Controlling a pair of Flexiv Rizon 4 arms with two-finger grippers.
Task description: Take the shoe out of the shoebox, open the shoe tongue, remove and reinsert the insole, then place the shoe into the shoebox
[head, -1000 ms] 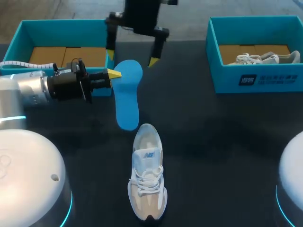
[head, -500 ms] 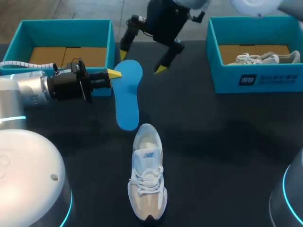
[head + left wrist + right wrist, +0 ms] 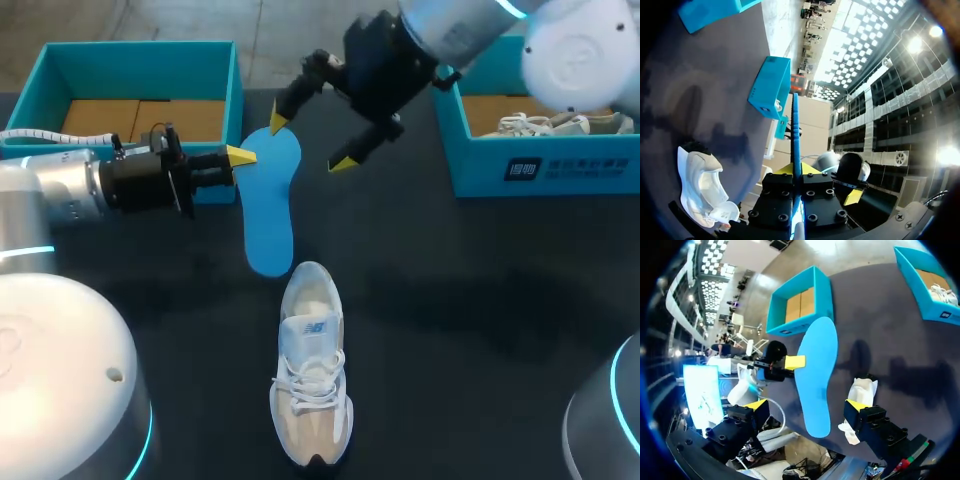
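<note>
Left gripper (image 3: 240, 157), centre left, pinches the blue insole (image 3: 270, 215) by its edge, just above the white shoe (image 3: 310, 375) at lower centre. Right gripper (image 3: 310, 142) hovers at the insole's top, fingers spread. That thin edge hold could slip if the right fingers nudge it. The dark table (image 3: 450, 300) has a teal shoebox (image 3: 130, 50) upper left and a second shoebox (image 3: 500, 170) upper right.

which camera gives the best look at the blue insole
The right wrist view: the insole shows its whole flat outline, with the left gripper pinching one edge. The head view shows its face too, smaller in frame. The left wrist view shows only its thin edge.
</note>
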